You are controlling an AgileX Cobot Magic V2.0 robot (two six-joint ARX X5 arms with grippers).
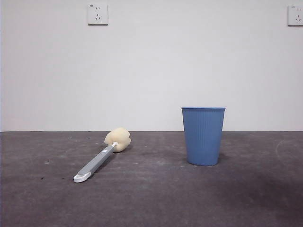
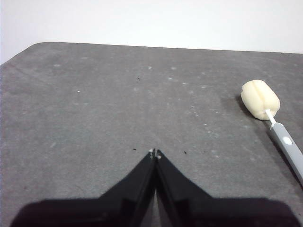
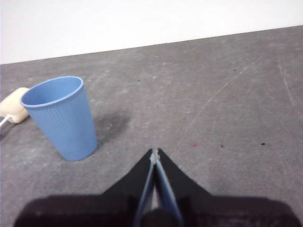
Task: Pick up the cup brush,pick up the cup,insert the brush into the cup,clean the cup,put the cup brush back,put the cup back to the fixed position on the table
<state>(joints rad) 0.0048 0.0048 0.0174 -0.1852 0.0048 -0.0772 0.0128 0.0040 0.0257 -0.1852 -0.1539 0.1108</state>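
The cup brush (image 1: 100,158) lies flat on the table (image 1: 151,198) at left of centre, its cream sponge head away from me and its white looped end nearest. The left wrist view shows its head and grey handle (image 2: 272,120). The light blue cup (image 1: 203,135) stands upright right of centre; it also shows in the right wrist view (image 3: 61,118), with the sponge head (image 3: 13,110) behind it. My left gripper (image 2: 155,152) is shut and empty, apart from the brush. My right gripper (image 3: 155,151) is shut and empty, apart from the cup. Neither arm shows in the front view.
A white wall stands behind the table with two sockets, one at upper left (image 1: 97,13) and one at upper right (image 1: 295,15). The table's far edge (image 2: 156,46) meets the wall.
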